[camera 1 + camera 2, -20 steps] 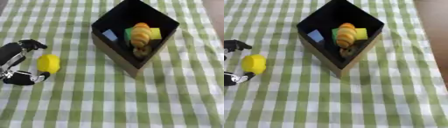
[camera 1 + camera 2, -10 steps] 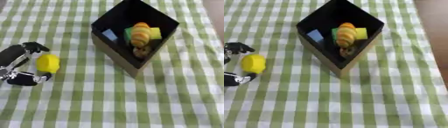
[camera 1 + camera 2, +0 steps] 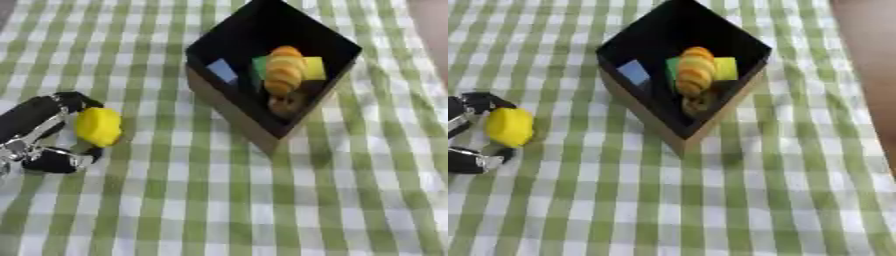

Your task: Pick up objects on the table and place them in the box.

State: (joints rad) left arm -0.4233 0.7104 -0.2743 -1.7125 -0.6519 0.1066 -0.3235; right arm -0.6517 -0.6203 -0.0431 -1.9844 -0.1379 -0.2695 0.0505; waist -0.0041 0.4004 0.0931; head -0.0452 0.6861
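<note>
At mid-left of the left eye view, your left hand [image 3: 35, 135] is open at the yellow object [image 3: 98, 126], not yet gripping it on the cloth; close fully before lifting. In the right eye view, the box [image 3: 636, 107] sits upper centre; carry over its rim.

The table [image 3: 219, 210] is covered by a green-and-white checked cloth [image 3: 376, 165] that fills nearly the whole view (a strip of brown surface [image 3: 872, 60] shows along the right edge). A black-lined cardboard box [image 3: 229, 102] stands on the cloth, turned corner-forward, right of centre. A yellow lemon-like object [image 3: 98, 127] lies on the cloth at the left, well apart from the box.
</note>
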